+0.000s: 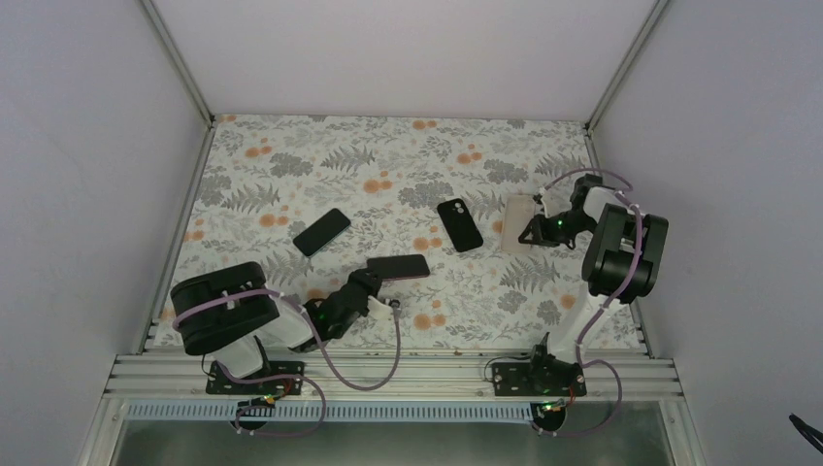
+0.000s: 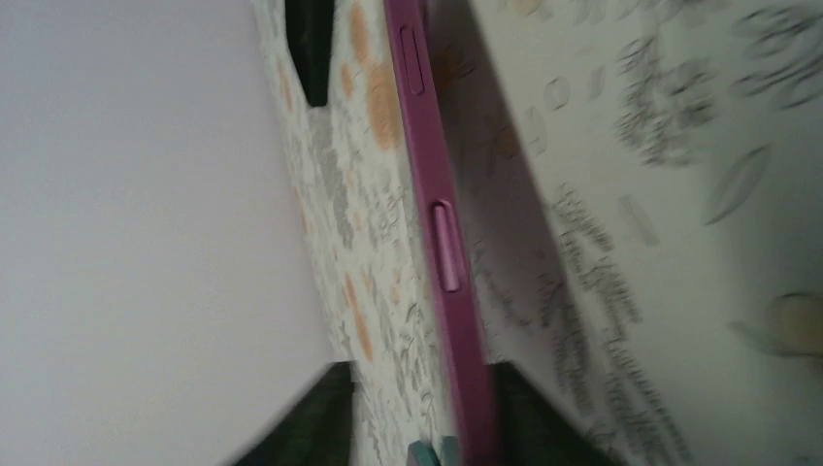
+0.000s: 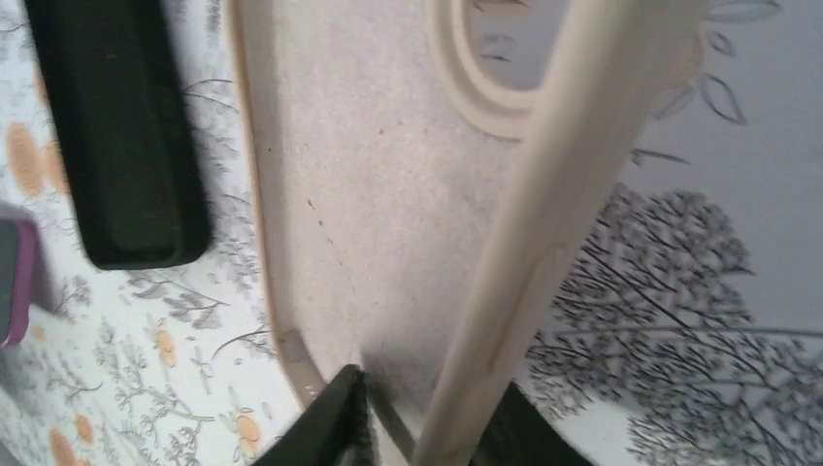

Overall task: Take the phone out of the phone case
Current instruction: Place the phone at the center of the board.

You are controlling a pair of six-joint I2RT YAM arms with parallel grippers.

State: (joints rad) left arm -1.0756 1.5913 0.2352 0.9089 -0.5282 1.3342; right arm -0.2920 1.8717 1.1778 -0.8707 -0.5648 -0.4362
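A phone in a purple case (image 1: 399, 266) lies near the middle of the table. My left gripper (image 1: 373, 281) is at its near-left end. In the left wrist view the purple case (image 2: 448, 252) runs edge-on between my fingers, against the right finger (image 2: 534, 417). A gap separates it from the left finger (image 2: 306, 422), so my left gripper (image 2: 417, 413) is open. My right gripper (image 1: 531, 231) is open around the side wall of an empty beige case (image 1: 517, 222). In the right wrist view its rim (image 3: 543, 194) sits between my fingers, at my right gripper (image 3: 427, 417).
An empty black phone (image 1: 459, 224) case lies left of the beige case and also shows in the right wrist view (image 3: 116, 136). A black phone (image 1: 321, 231) lies further left. Walls close the table on the left, back and right.
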